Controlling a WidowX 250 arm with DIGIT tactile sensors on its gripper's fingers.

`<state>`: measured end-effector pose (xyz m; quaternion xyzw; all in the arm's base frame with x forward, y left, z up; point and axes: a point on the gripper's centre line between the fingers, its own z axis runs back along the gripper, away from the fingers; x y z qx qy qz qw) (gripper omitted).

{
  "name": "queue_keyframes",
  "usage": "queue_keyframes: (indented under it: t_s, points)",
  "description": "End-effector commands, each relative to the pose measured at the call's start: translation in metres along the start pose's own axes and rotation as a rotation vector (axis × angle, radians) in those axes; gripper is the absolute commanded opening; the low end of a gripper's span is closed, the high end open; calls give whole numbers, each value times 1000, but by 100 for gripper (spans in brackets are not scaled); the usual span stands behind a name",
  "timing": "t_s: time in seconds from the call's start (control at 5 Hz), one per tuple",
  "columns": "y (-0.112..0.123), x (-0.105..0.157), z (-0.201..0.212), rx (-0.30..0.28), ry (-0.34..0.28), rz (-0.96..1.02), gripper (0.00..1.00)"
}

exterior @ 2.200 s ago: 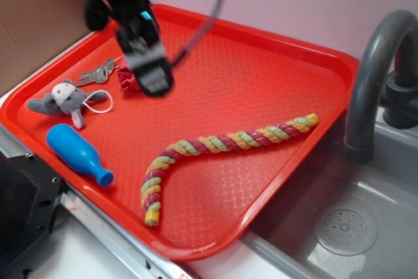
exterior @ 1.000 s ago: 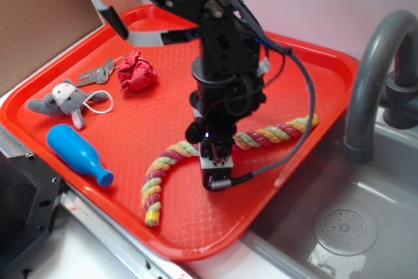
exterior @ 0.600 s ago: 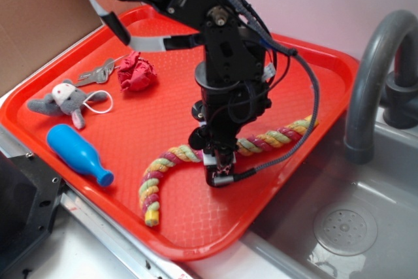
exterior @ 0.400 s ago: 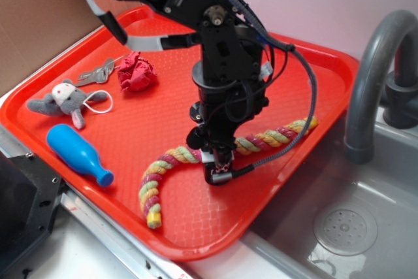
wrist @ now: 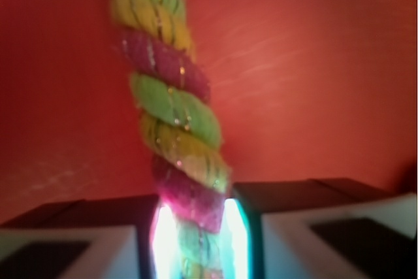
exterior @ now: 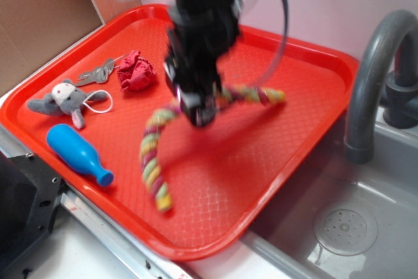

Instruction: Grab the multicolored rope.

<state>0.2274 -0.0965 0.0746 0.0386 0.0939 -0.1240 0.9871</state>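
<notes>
Pincer closed on the rope's middle; grasp made, lift partly shown.

The pincer [exterior: 201,110] is clamped on the multicolored rope [exterior: 155,155] near its midpoint; the wrist view shows the rope [wrist: 171,115] pinched between both fingers [wrist: 307,227]. From the pincer, one length hangs down toward the red tray [exterior: 307,63], its lower end at or just above the tray floor; the other runs sideways toward the faucet [exterior: 372,76], apparently clear of the tray. The arm is motion-blurred. Relative to the rope, the red cloth ball [exterior: 136,71], keys [exterior: 96,73], plush mouse [exterior: 65,99] and blue bottle [exterior: 78,153] lie apart, away from the faucet. Judgement: grab essentially achieved; only a full, secure lift is left to confirm.
</notes>
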Motion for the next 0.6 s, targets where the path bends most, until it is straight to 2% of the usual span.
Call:
queue_keyframes:
  t_s: [0.0,0.2,0.4]
  points:
    - [21,-40,92,-124,-244,217,0]
    - [33,-56,102,-160,-299,296,0]
    - [39,-51,94,-196,-295,257,0]
